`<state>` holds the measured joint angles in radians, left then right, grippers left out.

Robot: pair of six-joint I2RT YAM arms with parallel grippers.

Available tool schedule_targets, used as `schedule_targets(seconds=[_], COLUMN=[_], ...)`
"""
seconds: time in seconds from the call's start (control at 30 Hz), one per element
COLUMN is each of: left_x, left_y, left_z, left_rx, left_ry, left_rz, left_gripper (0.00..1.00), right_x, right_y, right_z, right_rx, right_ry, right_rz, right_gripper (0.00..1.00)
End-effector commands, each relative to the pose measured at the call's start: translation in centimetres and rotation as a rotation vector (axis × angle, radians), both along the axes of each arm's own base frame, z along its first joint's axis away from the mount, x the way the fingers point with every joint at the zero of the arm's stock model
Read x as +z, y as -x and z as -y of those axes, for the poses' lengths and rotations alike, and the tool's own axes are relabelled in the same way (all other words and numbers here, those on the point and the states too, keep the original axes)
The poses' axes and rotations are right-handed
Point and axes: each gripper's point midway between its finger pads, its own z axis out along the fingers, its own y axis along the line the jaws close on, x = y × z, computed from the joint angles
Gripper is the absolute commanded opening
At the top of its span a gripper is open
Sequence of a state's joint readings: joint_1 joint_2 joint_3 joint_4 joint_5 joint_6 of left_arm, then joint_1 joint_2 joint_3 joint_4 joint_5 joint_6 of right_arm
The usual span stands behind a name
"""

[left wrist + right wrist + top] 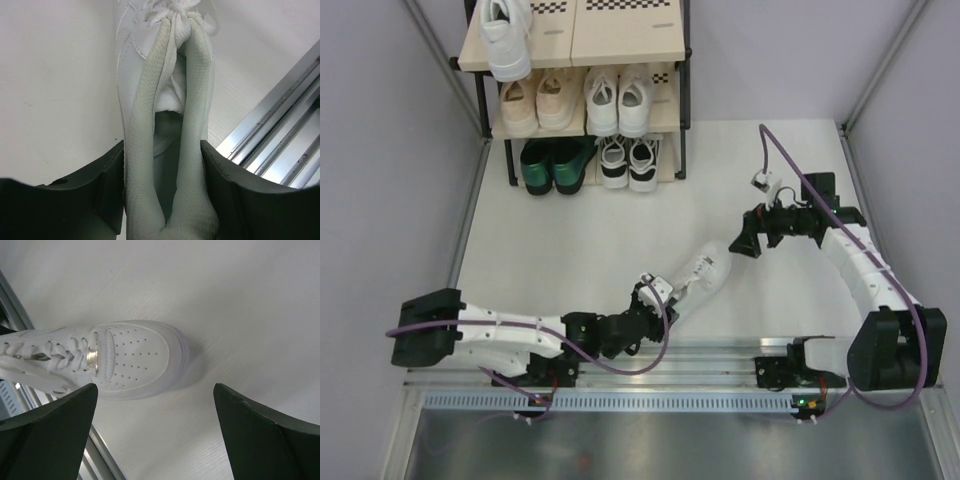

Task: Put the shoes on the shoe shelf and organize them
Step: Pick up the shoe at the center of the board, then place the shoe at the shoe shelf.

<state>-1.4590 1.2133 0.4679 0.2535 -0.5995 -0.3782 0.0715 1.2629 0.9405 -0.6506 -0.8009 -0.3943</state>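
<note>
White table (570, 230), grey walls (380, 150): your left gripper (655, 295) is clamped on a white sneaker (705, 270) by the heel.
You see its fingers (112, 192) squeezing the collar's two sides together. The sneaker is near the front rail (720, 352), its toe toward your right gripper (745, 243), whose jaws stand wide apart, holding nothing. Your shelf (620, 35) stands far left: a single white shoe (507, 40) overhangs the top board, a beige pair (538, 100) and a white pair (618, 100) fill the middle, and a green pair (552, 165) and a black-and-white pair (628, 162) sit at the bottom.
</note>
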Motion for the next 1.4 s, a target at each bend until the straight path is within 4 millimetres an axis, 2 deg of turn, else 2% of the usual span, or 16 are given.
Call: schedule_targets(seconds=[0.0, 0.27, 0.47, 0.5, 0.73, 0.77, 0.9, 1.0, 1.03, 1.07, 1.1, 1.13, 1.17, 1.2, 1.27, 1.37], left_x=[7.7, 12.7, 20.4, 22.6, 30.8, 33.0, 38.0, 41.4, 42.1, 42.3, 44.4, 44.0, 44.5, 46.8, 46.4, 48.1], left_y=[-1.3, -2.5, -3.8, -4.0, -5.1, -5.4, -6.8, -9.1, -11.0, -12.1, -14.0, -15.6, -16.7, -17.8, -20.4, -24.1], left_z=[0.1, -2.3, -4.4, -4.8, -6.4, -6.8, -7.6, -8.1, -9.2, -7.9, -10.1, -9.3, -10.1, -11.9, -11.7, -13.6], left_rx=[0.064, 0.14, 0.19, 0.205, 0.251, 0.266, 0.312, 0.337, 0.383, 0.36, 0.422, 0.416, 0.455, 0.496, 0.519, 0.57], left_ry=[0.244, 0.264, 0.287, 0.318, 0.338, 0.352, 0.38, 0.406, 0.39, 0.388, 0.4, 0.37, 0.36, 0.383, 0.352, 0.375], left_rz=[0.082, 0.156, 0.31, 0.327, 0.462, 0.489, 0.55, 0.576, 0.588, 0.576, 0.598, 0.583, 0.584, 0.62, 0.598, 0.591], left_gripper=[0.0, 0.0, 0.0, 0.0, 0.0, 0.0, 0.0, 0.0, 0.0, 0.0, 0.0, 0.0, 0.0, 0.0, 0.0, 0.0], right_x=[3.4, 7.6, 8.0, 7.5, 6.7, 6.8, 6.5, 6.4, 6.4, 6.4, 6.3, 6.2, 6.2, 6.3, 6.2, 6.1], right_y=[-1.4, -2.7, -3.3, -3.1, -3.1, -3.2, -3.1, -3.0, -3.0, -3.0, -2.9, -2.9, -2.8, -2.8, -2.7, -2.5], right_z=[0.9, 4.0, 6.7, 6.7, 7.3, 7.4, 7.3, 7.3, 7.3, 7.3, 7.2, 7.2, 7.3, 7.2, 7.2, 7.2], right_rx=[-0.043, -0.172, -0.27, -0.272, -0.295, -0.296, -0.296, -0.297, -0.297, -0.298, -0.296, -0.298, -0.298, -0.296, -0.295, -0.291], right_ry=[-0.043, -0.154, -0.16, -0.17, -0.171, -0.172, -0.177, -0.178, -0.177, -0.177, -0.179, -0.179, -0.18, -0.18, -0.185, -0.188], right_rz=[0.111, 0.175, 0.214, 0.201, 0.179, 0.183, 0.175, 0.171, 0.173, 0.172, 0.169, 0.168, 0.168, 0.169, 0.166, 0.164], right_gripper=[0.99, 1.0, 1.0, 0.99, 0.99, 0.99, 0.99, 0.99, 0.99, 0.99, 0.99, 0.99, 0.99, 0.99, 1.0, 0.99])
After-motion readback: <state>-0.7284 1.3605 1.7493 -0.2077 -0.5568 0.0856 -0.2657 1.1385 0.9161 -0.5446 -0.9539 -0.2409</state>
